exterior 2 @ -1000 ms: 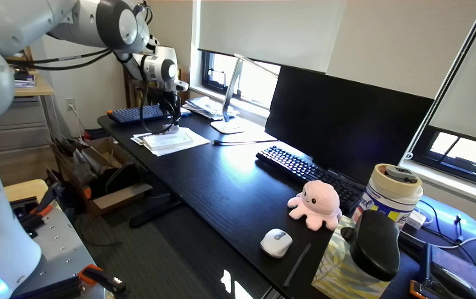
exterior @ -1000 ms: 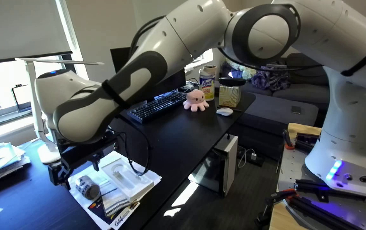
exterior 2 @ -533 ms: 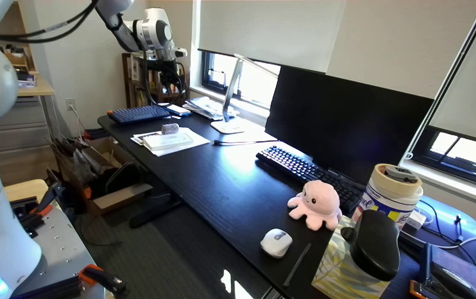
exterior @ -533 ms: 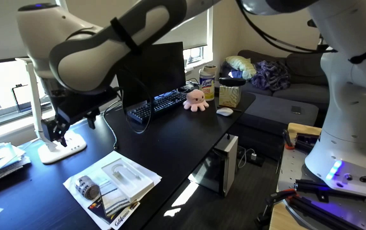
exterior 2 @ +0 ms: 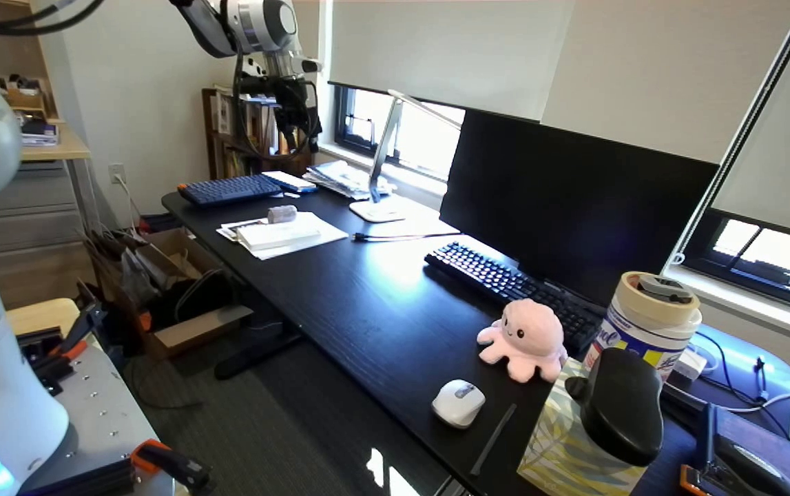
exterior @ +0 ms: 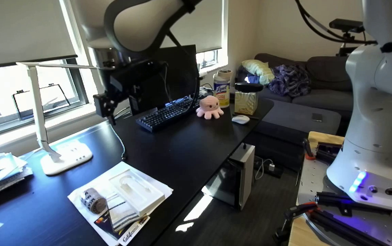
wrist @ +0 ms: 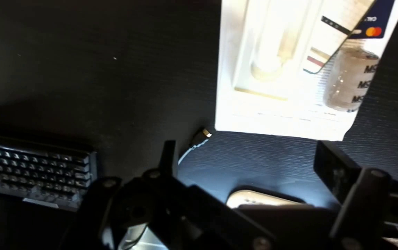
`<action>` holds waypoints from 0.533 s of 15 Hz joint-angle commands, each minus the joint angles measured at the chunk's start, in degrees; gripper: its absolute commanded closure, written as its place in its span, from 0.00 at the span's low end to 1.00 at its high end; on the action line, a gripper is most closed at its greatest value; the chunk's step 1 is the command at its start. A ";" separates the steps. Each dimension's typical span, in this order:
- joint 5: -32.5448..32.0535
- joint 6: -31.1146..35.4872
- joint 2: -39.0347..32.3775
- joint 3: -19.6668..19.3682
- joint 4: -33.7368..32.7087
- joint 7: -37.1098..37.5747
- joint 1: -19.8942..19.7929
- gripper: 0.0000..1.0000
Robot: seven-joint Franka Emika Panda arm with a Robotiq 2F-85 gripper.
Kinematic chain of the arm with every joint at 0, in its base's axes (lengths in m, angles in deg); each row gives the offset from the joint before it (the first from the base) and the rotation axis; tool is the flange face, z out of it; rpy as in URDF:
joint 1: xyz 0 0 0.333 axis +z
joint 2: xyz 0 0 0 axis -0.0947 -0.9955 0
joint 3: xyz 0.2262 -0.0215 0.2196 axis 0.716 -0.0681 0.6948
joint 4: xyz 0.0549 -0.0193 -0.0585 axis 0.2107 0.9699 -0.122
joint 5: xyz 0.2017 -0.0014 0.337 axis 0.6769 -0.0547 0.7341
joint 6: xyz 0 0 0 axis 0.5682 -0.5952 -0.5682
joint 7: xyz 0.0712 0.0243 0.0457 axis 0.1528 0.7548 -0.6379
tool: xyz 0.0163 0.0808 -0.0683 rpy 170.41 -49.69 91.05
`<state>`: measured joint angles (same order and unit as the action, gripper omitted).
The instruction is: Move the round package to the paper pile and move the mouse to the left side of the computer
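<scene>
On the window side of the black desk [exterior 2: 367, 296] stands the computer [exterior 2: 567, 200], dark-screened in both exterior views. Well apart from it lies the paper pile [wrist: 268, 118]. Over the desk hangs the gripper [wrist: 245, 156], its jaws wide apart, plain in the wrist view, hard to judge from the exterior ones. Outside them, ahead and to the right in the wrist view, the round package [wrist: 348, 80] lies on the pile; its long axis appears slightly slanted there, one end toward the navy print [wrist: 381, 15]. Only the exterior views show the mouse [exterior 2: 459, 406], near the desk's edge.
</scene>
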<state>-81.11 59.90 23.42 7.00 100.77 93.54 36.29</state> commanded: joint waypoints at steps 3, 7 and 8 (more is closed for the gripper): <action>1.33 2.58 13.51 3.26 18.32 -7.50 -12.21 0.00; 0.65 3.13 18.81 1.62 26.10 -17.42 -20.79 0.00; 0.12 3.13 20.33 1.05 27.97 -20.60 -22.81 0.00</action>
<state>-80.84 60.89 38.35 8.46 121.81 81.38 18.89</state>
